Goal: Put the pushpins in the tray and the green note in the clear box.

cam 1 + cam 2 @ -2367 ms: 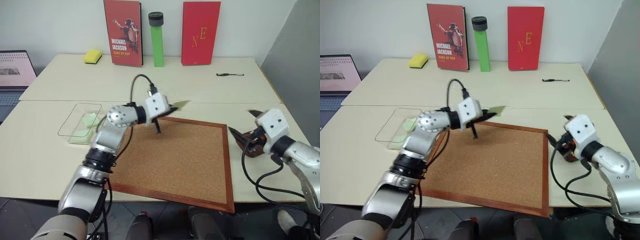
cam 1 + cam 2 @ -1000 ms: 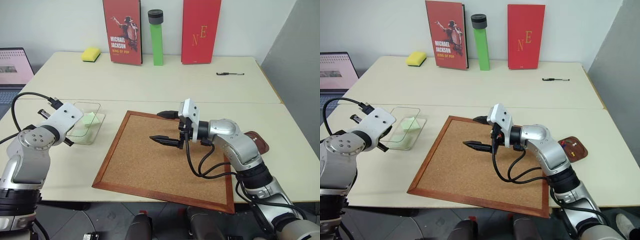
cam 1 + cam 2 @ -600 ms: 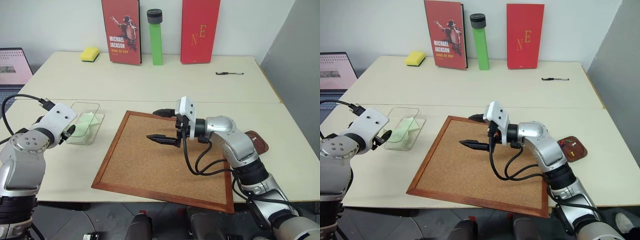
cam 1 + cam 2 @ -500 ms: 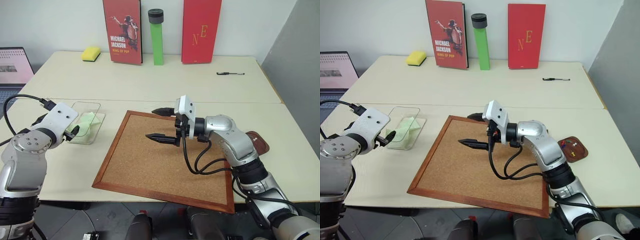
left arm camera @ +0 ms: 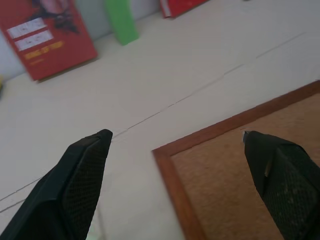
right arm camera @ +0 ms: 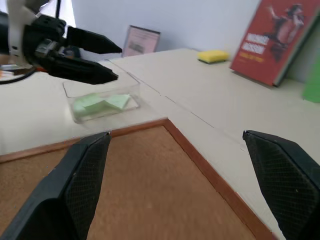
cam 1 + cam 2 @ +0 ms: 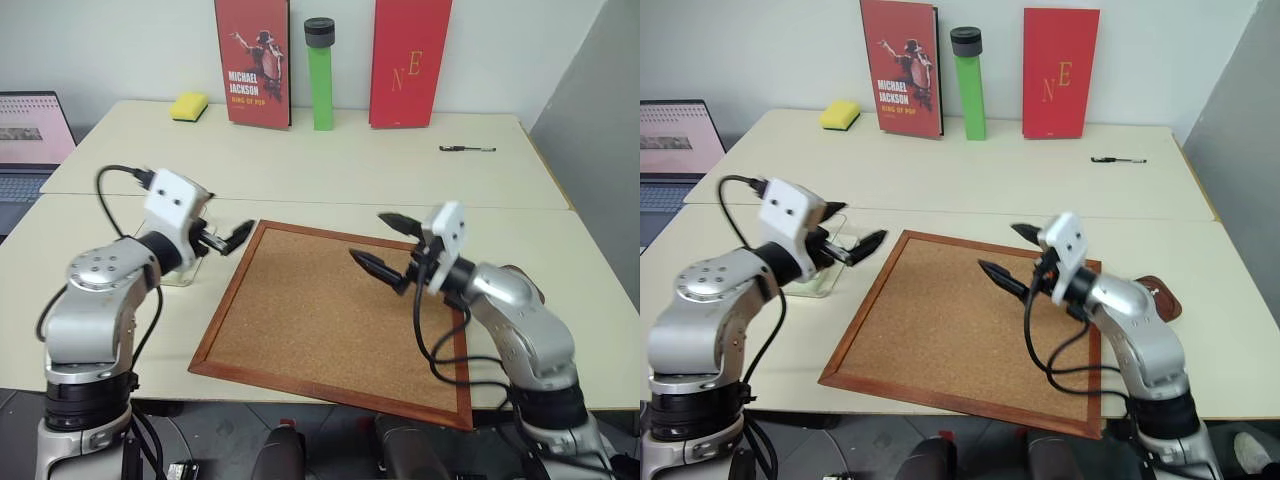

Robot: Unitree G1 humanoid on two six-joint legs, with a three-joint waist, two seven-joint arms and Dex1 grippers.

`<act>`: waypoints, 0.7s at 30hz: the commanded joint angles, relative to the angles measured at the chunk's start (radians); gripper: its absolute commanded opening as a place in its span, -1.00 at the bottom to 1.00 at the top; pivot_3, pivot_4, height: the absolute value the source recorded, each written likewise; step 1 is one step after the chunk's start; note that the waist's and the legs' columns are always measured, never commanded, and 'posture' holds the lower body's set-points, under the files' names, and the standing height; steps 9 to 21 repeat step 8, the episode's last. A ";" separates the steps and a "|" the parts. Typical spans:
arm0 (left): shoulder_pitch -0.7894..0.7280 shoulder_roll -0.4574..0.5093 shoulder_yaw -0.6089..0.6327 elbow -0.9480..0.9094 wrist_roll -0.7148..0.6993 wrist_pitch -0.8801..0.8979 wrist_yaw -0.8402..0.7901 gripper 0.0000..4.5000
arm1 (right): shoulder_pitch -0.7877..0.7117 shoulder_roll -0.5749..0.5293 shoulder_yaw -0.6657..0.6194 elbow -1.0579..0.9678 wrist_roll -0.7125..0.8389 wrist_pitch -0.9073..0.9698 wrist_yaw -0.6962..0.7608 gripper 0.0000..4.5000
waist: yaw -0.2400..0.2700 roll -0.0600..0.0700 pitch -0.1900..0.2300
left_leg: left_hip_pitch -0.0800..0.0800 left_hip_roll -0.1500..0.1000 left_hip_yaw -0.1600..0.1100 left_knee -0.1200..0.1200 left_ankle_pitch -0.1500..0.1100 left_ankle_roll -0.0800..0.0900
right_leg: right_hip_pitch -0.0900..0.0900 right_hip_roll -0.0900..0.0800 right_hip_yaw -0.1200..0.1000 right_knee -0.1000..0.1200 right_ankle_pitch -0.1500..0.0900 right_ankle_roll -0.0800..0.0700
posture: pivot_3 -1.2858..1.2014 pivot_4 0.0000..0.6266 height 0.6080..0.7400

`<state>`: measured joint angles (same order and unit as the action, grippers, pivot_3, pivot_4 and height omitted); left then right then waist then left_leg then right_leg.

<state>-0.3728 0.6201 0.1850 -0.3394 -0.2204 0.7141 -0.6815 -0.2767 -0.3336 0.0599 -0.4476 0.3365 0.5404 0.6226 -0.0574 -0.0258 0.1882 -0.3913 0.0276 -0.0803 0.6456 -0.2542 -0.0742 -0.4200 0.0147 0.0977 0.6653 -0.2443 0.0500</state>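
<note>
Currently the left gripper [image 7: 236, 237] hangs over the table just off the far-left corner of the corkboard [image 7: 320, 310], just past the clear box [image 6: 102, 97], with its two black fingers spread wide and nothing between them. Right gripper [image 7: 383, 245] is above the far-right part of the corkboard, fingers likewise spread wide apart, empty, pointing across toward the left arm.

Green note [image 6: 100, 103]: inside the clear box, lying folded or buckled, pale green, resting on the box floor. The clear box sits on the beige table [image 7: 330, 165] just beside the left edge of the corkboard; in the head views the left arm covers most of it.

Tray [image 7: 1162, 293]: dark reddish-brown, on the table just off the right edge of the corkboard, mostly hidden behind the right forearm. Its contents cannot be made out, so the pushpins are not located.

Corkboard surface looks bare, wood frame all round, turned slightly askew to the table edge.

Background along the far wall, left to right: yellow sponge [image 7: 188, 106], red book with a dancing figure on its cover [image 7: 252, 60], upright green cylinder with a black cap [image 7: 320, 74], second red book lettered "N E" [image 7: 410, 62]. Black pen [image 7: 466, 149] lies on the far right of the table. Laptop [image 7: 35, 135] open at the far left.
</note>
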 commanded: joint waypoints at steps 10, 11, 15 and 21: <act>-0.041 -0.062 -0.143 0.147 -0.031 -0.170 -0.073 0.98 | 0.229 -0.058 -0.092 -0.194 -0.007 0.008 -0.114 1.00 | -0.001 0.000 0.000 | 0.002 0.001 0.001 0.001 0.000 0.000 | 0.001 0.001 0.001 0.000 0.001 0.000 | 0.03 -0.52 1.00; -0.041 -0.062 -0.143 0.147 -0.031 -0.170 -0.073 0.98 | 0.229 -0.058 -0.092 -0.194 -0.007 0.008 -0.114 1.00 | -0.001 0.000 0.000 | 0.002 0.001 0.001 0.001 0.000 0.000 | 0.001 0.001 0.001 0.000 0.001 0.000 | 0.03 -0.52 1.00; -0.041 -0.062 -0.143 0.147 -0.031 -0.170 -0.073 0.98 | 0.229 -0.058 -0.092 -0.194 -0.007 0.008 -0.114 1.00 | -0.001 0.000 0.000 | 0.002 0.001 0.001 0.001 0.000 0.000 | 0.001 0.001 0.001 0.000 0.001 0.000 | 0.03 -0.52 1.00; -0.041 -0.062 -0.143 0.147 -0.031 -0.170 -0.073 0.98 | 0.229 -0.058 -0.092 -0.194 -0.007 0.008 -0.114 1.00 | -0.001 0.000 0.000 | 0.002 0.001 0.001 0.001 0.000 0.000 | 0.001 0.001 0.001 0.000 0.001 0.000 | 0.03 -0.52 1.00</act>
